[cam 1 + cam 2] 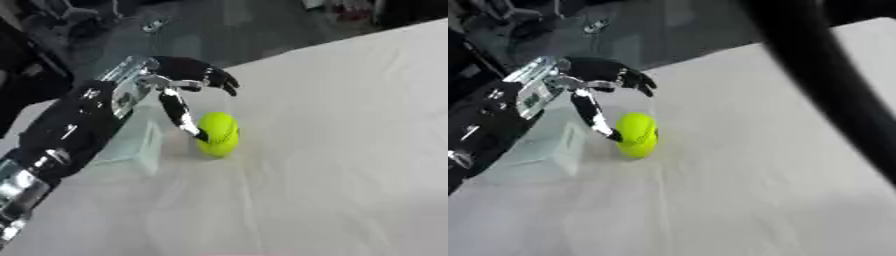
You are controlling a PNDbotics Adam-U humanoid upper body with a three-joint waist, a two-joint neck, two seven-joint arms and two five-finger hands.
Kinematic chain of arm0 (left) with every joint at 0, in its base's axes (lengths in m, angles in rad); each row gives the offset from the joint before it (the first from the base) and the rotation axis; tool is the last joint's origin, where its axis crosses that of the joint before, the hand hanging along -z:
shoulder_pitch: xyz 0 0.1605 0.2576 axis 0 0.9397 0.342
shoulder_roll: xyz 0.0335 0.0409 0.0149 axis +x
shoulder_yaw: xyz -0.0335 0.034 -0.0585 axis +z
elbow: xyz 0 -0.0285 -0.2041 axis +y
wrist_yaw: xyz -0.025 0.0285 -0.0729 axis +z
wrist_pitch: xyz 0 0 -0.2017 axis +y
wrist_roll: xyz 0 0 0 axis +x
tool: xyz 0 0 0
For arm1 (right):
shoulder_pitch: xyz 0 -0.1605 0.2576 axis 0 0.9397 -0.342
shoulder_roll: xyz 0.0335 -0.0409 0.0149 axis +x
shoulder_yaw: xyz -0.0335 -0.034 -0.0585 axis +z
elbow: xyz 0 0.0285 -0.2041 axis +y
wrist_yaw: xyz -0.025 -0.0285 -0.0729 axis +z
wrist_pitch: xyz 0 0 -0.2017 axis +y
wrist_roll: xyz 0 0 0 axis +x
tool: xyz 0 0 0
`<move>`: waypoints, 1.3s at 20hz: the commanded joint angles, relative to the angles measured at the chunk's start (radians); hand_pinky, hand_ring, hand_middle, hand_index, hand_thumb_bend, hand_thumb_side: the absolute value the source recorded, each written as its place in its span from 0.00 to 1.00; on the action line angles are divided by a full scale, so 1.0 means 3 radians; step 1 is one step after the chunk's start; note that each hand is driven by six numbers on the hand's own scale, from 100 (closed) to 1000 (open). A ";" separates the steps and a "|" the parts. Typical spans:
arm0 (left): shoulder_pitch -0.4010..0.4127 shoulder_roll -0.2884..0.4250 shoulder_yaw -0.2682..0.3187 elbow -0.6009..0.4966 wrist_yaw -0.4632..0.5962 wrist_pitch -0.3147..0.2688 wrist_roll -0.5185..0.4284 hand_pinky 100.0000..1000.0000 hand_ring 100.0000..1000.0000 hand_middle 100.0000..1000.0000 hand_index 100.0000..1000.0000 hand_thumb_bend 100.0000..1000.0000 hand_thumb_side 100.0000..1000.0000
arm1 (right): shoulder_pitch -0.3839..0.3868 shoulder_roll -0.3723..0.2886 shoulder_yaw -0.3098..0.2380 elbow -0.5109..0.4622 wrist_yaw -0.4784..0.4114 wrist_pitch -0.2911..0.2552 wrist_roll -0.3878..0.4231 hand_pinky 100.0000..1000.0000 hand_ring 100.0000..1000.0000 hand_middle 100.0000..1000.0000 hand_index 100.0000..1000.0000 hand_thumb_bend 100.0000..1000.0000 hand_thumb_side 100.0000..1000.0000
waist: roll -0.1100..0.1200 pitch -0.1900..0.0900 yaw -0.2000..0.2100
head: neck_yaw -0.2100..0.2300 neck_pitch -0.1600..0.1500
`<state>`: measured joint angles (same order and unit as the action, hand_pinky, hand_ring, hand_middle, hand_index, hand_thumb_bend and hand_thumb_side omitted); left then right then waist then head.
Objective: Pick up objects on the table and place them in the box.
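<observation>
Left eye view: left hand point(179, 80), fingers spread, thumb above yellow ball point(218, 134) beside clear box point(131, 145).

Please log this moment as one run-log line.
left hand: open, thumb above ball | ball: yellow-green, on table | box: clear, left of ball | right hand: not seen

head stereo pair | looking down, tilted | both share table point(350, 150)
</observation>
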<state>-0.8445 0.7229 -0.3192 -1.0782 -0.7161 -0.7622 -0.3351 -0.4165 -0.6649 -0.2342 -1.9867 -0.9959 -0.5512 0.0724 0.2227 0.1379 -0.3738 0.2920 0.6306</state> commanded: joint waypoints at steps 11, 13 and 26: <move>-0.0011 0.0000 0.0034 0.0226 -0.0523 -0.0483 -0.0574 0.97 1.00 1.00 1.00 0.67 0.51 | -0.0224 -0.0095 0.0001 -0.0044 -0.0162 0.0125 0.0052 0.09 0.40 0.49 0.67 0.00 0.94 | 0.0011 0.0055 -0.0052 | 0.0146 -0.0110; 0.0005 -0.0028 0.0049 0.0297 -0.0613 -0.0483 -0.0619 0.96 1.00 1.00 1.00 0.68 0.50 | -0.0228 -0.0095 0.0001 -0.0044 -0.0186 0.0126 0.0069 0.09 0.40 0.49 0.67 0.00 0.94 | 0.0011 0.0059 -0.0055 | 0.0146 -0.0112; 0.0126 -0.0154 0.0044 0.0366 -0.0296 -0.0483 0.0200 0.00 0.00 0.10 0.37 0.00 0.67 | -0.0233 -0.0093 0.0003 -0.0044 -0.0241 0.0145 0.0144 0.09 0.40 0.47 0.67 0.00 0.94 | 0.0011 0.0071 -0.0067 | 0.0133 -0.0146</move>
<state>-0.7973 0.6497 -0.3092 -0.9560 -0.8210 -0.8509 -0.2466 -0.4725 -0.6669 -0.2283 -1.9867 -1.0654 -0.5071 0.1118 0.2371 0.1728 -0.3938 0.3195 0.6011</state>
